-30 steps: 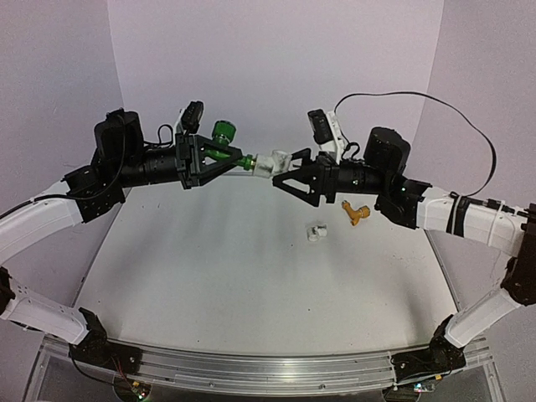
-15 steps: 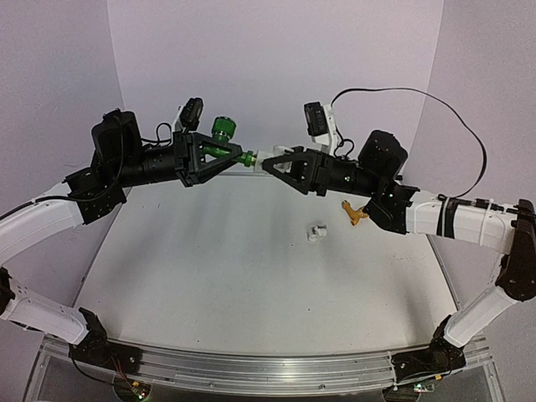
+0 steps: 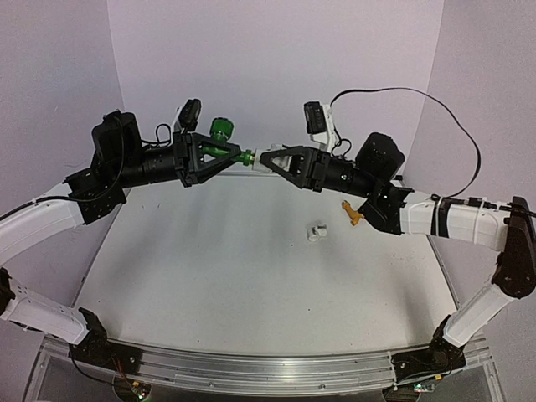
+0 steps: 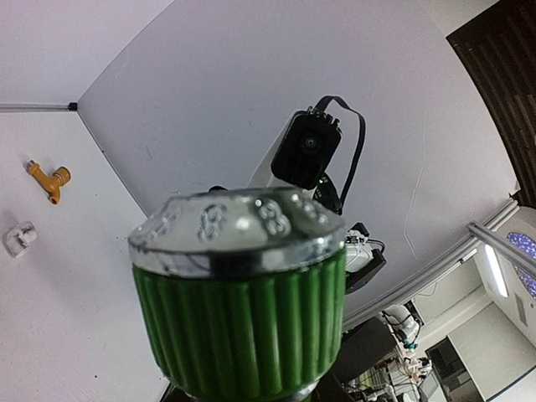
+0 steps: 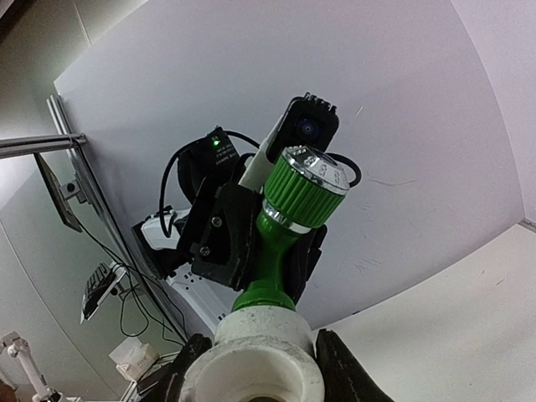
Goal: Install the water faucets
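Note:
The green water faucet (image 3: 221, 144) hangs in the air at the back, with my left gripper (image 3: 237, 157) shut on its body and its ribbed knob (image 4: 243, 310) filling the left wrist view. A white pipe fitting (image 5: 264, 356) sits on the faucet's threaded end. My right gripper (image 3: 268, 159) meets it from the right, and both black fingers (image 5: 333, 364) press on the fitting's sides. The yellow-gold water faucet (image 3: 355, 213) lies on the table under the right arm, also seen in the left wrist view (image 4: 48, 180).
A second white pipe fitting (image 3: 316, 233) lies on the table left of the yellow-gold faucet, and shows again as the small white fitting (image 4: 18, 239). The two arms face each other nose to nose above the table's far half. A black cable (image 3: 419, 96) loops above the right arm.
My right gripper has slid left over the white fitting and narrowed its jaws onto it. The left arm and the green faucet have stayed in place.

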Controlling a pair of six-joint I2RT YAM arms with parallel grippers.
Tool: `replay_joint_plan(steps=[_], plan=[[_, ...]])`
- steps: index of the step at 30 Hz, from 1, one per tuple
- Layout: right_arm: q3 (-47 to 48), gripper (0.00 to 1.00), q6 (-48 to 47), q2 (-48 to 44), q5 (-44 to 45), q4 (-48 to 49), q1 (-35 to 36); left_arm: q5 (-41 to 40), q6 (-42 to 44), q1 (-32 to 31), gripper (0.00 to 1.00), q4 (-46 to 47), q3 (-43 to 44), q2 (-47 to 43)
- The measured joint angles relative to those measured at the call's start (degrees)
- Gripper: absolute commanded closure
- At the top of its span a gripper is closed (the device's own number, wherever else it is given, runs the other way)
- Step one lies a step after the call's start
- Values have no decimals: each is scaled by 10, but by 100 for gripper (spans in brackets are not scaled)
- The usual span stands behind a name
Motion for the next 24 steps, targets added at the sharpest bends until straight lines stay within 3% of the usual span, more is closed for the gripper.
replay_joint_plan(steps=[5, 15, 19, 24], plan=[[0, 100, 131, 17, 3, 31, 4, 7, 118, 1, 100, 28, -29, -17], [8, 100, 459, 57, -59, 83, 9, 84, 583, 2, 100, 28, -67, -54], [22, 100, 547, 64, -85, 84, 5, 116, 795, 5, 100, -72, -1, -33], [82, 100, 610, 79, -108, 65, -9, 124, 1128, 7, 100, -309, 197, 41]])
